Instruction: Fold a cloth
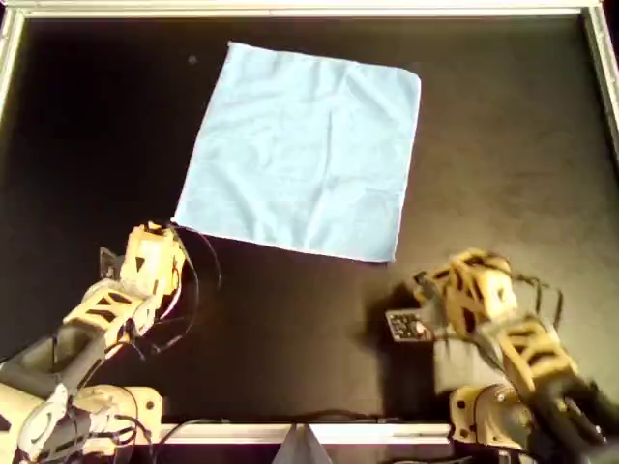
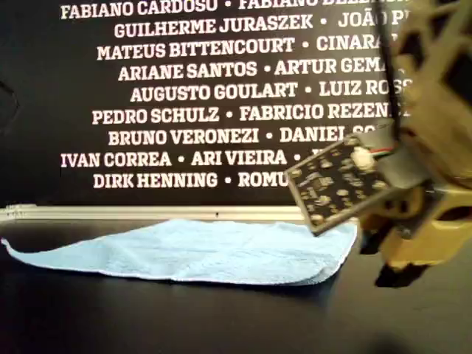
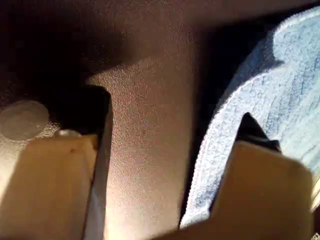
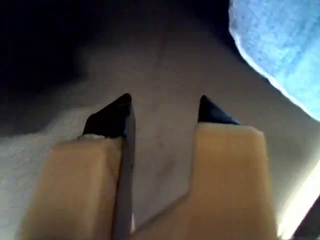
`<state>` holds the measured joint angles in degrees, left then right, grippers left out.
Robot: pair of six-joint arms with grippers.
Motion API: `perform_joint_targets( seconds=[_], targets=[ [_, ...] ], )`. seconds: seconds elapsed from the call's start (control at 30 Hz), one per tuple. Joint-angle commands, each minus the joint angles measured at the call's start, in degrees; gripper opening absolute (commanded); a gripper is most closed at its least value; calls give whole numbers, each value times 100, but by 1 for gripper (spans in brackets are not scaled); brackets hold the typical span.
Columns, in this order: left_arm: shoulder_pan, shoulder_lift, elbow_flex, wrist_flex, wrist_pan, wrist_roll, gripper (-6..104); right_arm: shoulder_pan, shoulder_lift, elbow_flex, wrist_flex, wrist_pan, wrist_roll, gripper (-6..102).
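1. The cloth point(image 1: 302, 153) lay flat toward the table's point(image 1: 87, 145) far edge.
2. Left gripper point(image 3: 165, 145) was open over the cloth's near corner; right gripper point(image 4: 162, 112) open, empty, beside its edge.
3. Risk: pinching only one corner could drag the cloth askew.

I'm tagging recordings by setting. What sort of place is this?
Probably a lab or demo bench: a black tabletop with a metal rail at its edge, a wall board of printed names, and one blue cloth laid flat.

Two tan, open-lattice arms, looped black cables, dark-tipped fingers point(image 4: 116, 117), a studded black circuit board point(image 2: 335, 181).
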<state>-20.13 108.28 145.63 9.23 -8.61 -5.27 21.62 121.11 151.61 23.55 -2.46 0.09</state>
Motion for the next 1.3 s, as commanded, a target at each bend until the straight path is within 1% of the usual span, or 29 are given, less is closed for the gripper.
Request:
perform_joint_targets(
  seconds=[0.0,0.03,0.1,0.17,0.23,0.3,0.67,0.87,0.9,1.17,1.2,1.27],
  targets=[
    [-53,-70,-519,-141,0,44,88,35,-703,-1099,-308,-70,26,60],
    [-53,-176,-624,-141,-44,79,88,79,-940,-1266,-308,-79,-9,63],
    [-53,-457,-826,-141,-44,246,88,193,-1318,-1512,-308,-176,-26,68],
    [-53,-809,-1020,-141,-35,439,88,281,-1644,-1696,-308,-343,44,71],
    [-53,-1099,-1230,-141,-35,545,88,299,-1890,-1942,-308,-519,53,72],
    [-53,-1292,-1380,-141,-53,554,88,299,-2083,-2197,-308,-598,53,72],
    [-53,-1863,-1872,-141,-53,571,88,299,-3516,-3454,-299,-598,62,72],
    [-53,-2188,-2153,-141,-62,571,88,299,-3630,-3489,-299,-589,62,72],
    [-53,-2276,-2224,-132,-62,571,88,299,-3630,-3498,-299,-536,62,72],
    [-53,-2566,-2435,-114,-70,580,87,290,-3630,-3498,-299,-598,62,72],
    [-53,-2575,-2435,-105,-70,580,87,299,-3630,-3498,-299,-598,62,70],
    [-53,-2575,-2435,-105,-70,580,85,299,-3621,-3498,-299,-598,62,64]
  ],
)
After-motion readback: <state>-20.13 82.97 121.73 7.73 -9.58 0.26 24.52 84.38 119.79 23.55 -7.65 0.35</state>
